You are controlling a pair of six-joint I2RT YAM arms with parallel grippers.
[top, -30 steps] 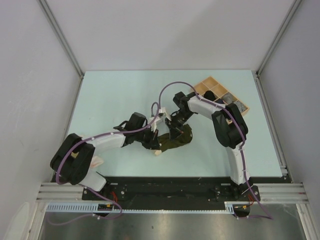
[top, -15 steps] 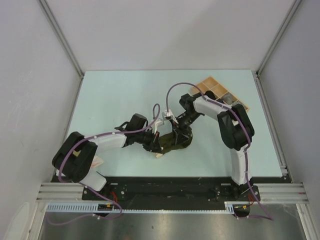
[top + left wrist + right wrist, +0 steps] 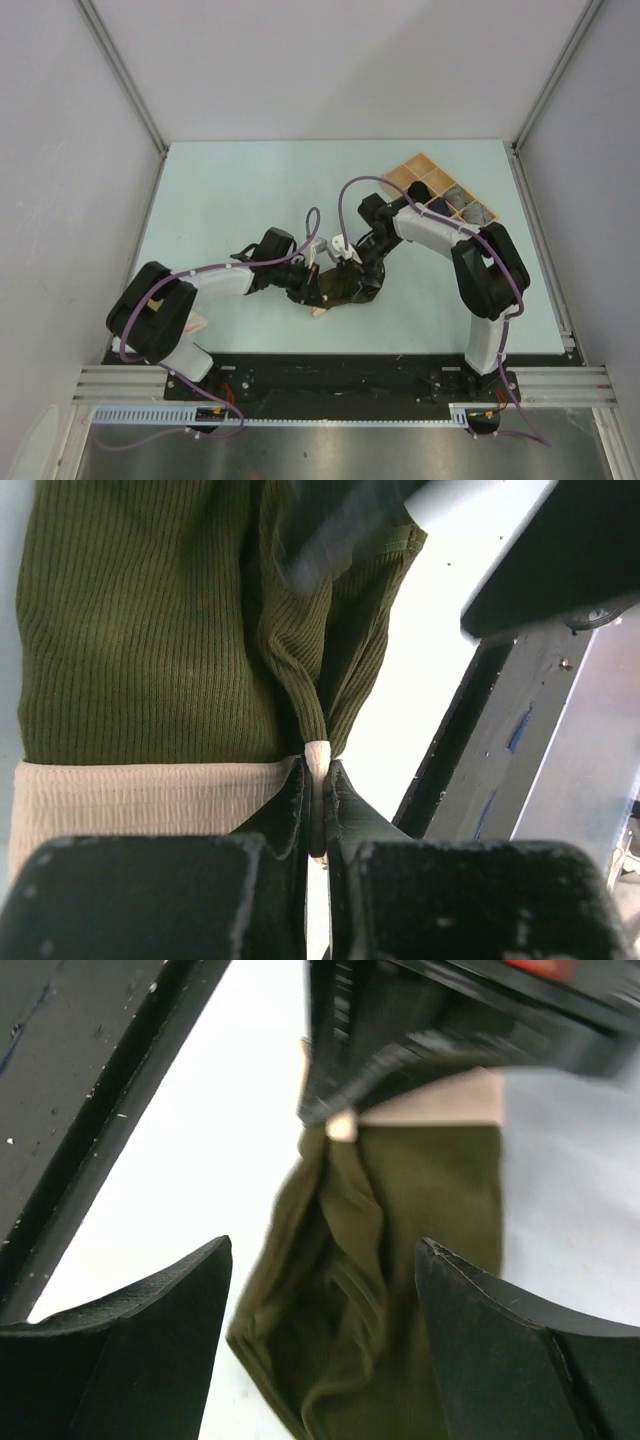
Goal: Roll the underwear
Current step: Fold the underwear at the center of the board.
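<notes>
A dark olive green underwear (image 3: pixel 350 287) with a beige waistband lies bunched on the table between the two arms. My left gripper (image 3: pixel 313 284) is shut on the beige waistband edge (image 3: pixel 318 758), and the olive cloth (image 3: pixel 140 630) spreads out beyond its fingers. My right gripper (image 3: pixel 353 264) hovers just over the far side of the garment. Its jaws stand wide open in the right wrist view, with folds of the underwear (image 3: pixel 400 1260) below the right gripper (image 3: pixel 322 1250) and nothing between the fingers. The left gripper (image 3: pixel 345 1120) shows at the top of that view.
A light wooden tray (image 3: pixel 405 178) with compartments sits at the back right, with grey and dark garments (image 3: pixel 470 210) in some cells. A pale cloth (image 3: pixel 196 324) peeks out by the left arm's base. The black front rail (image 3: pixel 480 730) runs close to the garment.
My right gripper has opened, let go of the olive underwear and drawn back slightly; its elbow swung right. The left gripper stayed shut on the waistband.
</notes>
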